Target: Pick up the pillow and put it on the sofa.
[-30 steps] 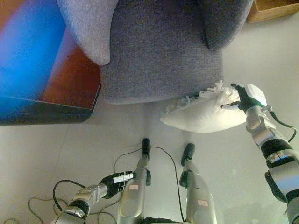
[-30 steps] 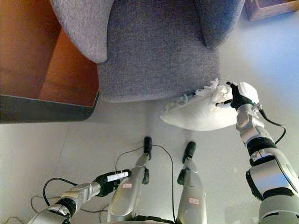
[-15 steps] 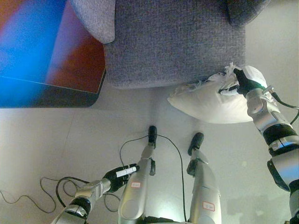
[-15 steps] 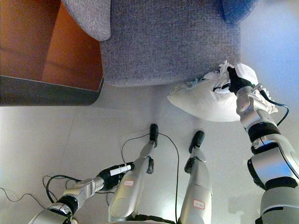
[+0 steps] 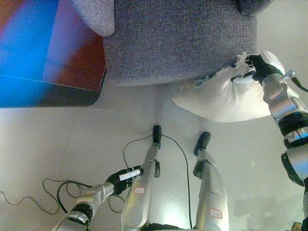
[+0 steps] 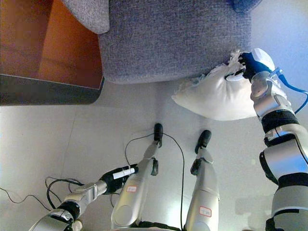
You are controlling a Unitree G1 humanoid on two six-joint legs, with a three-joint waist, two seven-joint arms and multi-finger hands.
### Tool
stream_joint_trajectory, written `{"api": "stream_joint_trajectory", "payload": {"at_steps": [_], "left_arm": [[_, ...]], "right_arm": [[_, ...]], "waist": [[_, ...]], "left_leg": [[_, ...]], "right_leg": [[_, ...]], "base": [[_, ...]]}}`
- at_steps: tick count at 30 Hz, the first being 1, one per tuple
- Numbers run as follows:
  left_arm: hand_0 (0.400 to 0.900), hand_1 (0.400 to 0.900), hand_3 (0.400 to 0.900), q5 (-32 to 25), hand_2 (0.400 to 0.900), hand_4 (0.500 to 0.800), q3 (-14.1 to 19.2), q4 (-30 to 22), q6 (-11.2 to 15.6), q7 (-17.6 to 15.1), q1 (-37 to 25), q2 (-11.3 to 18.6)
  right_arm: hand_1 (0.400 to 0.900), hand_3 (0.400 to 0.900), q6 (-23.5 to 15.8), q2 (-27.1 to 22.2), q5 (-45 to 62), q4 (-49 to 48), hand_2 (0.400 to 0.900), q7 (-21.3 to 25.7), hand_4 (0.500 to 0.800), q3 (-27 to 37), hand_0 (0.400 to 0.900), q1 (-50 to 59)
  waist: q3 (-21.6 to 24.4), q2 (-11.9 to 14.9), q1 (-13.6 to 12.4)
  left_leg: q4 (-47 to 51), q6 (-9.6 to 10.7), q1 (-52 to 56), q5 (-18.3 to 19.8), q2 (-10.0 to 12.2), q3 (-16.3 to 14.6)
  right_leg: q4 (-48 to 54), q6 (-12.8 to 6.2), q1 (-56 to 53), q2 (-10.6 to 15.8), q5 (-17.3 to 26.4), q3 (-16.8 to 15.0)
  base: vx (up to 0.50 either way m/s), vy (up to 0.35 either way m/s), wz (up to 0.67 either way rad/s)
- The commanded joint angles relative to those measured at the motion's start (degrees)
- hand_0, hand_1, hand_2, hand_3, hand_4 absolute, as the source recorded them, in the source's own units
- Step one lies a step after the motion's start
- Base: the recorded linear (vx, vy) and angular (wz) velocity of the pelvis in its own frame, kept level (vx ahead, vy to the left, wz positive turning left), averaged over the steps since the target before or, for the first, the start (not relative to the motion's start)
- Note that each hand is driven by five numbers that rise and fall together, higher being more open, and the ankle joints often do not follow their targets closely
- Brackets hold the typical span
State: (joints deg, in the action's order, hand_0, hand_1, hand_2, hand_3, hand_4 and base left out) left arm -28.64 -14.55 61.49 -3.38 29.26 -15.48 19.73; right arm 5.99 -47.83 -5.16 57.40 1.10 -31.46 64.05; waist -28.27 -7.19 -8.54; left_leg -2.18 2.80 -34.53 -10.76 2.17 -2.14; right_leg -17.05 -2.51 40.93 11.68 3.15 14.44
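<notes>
A white pillow [image 5: 224,98] with a frilled edge rests on the floor at the right, its upper edge against the front of the grey sofa [image 5: 178,38]. My right hand [image 5: 260,66] is starting to close on the pillow's top right corner. It also shows in the right eye view [image 6: 252,62]. My left hand [image 5: 123,178] hangs low at the lower left, fingers open, holding nothing.
A brown wooden side table [image 6: 43,53] with a dark edge stands left of the sofa. The sofa's left armrest [image 5: 94,14] shows at the top. Pale floor [image 5: 57,134] lies in front of the sofa.
My right hand has moved lower and closer to the sofa's front edge. The camera has shifted, so the whole scene has moved. The left hand stays low.
</notes>
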Motion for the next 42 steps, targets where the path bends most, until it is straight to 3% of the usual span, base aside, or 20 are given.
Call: {"api": "stream_joint_trajectory", "payload": {"at_steps": [1,12,23,30,42], "left_arm": [[0.900,0.900,0.900,1.97,0.900,0.800,-6.91,3.32,-2.63,-1.29,6.20,0.04],[0.900,0.900,0.900,2.62,0.900,0.800,-6.55,2.75,-2.74,-0.25,6.66,0.61],[0.900,0.900,0.900,4.80,0.900,0.800,-5.13,2.86,-4.52,1.49,6.68,2.26],[0.900,0.900,0.900,6.37,0.900,0.800,-3.71,3.57,-6.23,2.33,8.37,3.10],[0.900,0.900,0.900,9.41,0.900,0.800,-0.66,6.19,-11.20,3.75,11.54,4.27]], "right_arm": [[0.400,0.400,-1.46,-4.67,1.43,-2.15,0.400,-0.16,0.500,-3.00,0.400,4.99],[0.400,0.400,-3.07,-5.56,2.69,-1.88,0.400,-3.35,0.500,-1.82,0.400,3.95],[0.400,0.400,-6.73,-6.18,4.65,-2.46,0.400,-16.35,0.500,-2.17,0.400,0.79],[0.400,0.400,-10.08,-7.29,5.87,-7.08,0.400,-21.98,0.500,-1.07,0.400,-2.86],[0.400,0.400,-13.40,-9.24,11.30,-15.58,0.400,-38.39,0.500,2.28,0.400,-11.14]], "waist": [[-1.53,-0.83,-2.36],[-1.53,0.35,-2.06],[-1.42,3.30,-1.73],[2.29,6.43,-0.93],[12.08,11.05,-0.07]], "left_leg": [[-0.96,0.22,-2.50,2.38,-1.31,1.34],[-1.67,0.06,1.11,3.73,-1.40,1.23],[-0.80,0.06,11.95,5.74,-1.19,0.81],[1.43,0.73,19.16,7.01,-0.08,-0.37],[7.01,1.06,30.25,7.87,0.05,-1.05]], "right_leg": [[-5.83,-0.94,-0.83,-4.22,-7.17,1.71],[-4.59,-0.95,-4.39,-4.08,-6.99,2.23],[0.08,-1.04,-15.81,-4.40,-6.54,3.38],[6.49,-1.87,-24.48,-4.83,-4.81,3.42],[15.18,-3.72,-37.42,-4.80,-1.99,3.38]], "base": [[-0.01,-0.014,-0.05],[0.00,-0.001,-0.02],[0.02,-0.025,0.01],[0.09,-0.021,-0.04],[0.13,0.006,-0.01]]}}
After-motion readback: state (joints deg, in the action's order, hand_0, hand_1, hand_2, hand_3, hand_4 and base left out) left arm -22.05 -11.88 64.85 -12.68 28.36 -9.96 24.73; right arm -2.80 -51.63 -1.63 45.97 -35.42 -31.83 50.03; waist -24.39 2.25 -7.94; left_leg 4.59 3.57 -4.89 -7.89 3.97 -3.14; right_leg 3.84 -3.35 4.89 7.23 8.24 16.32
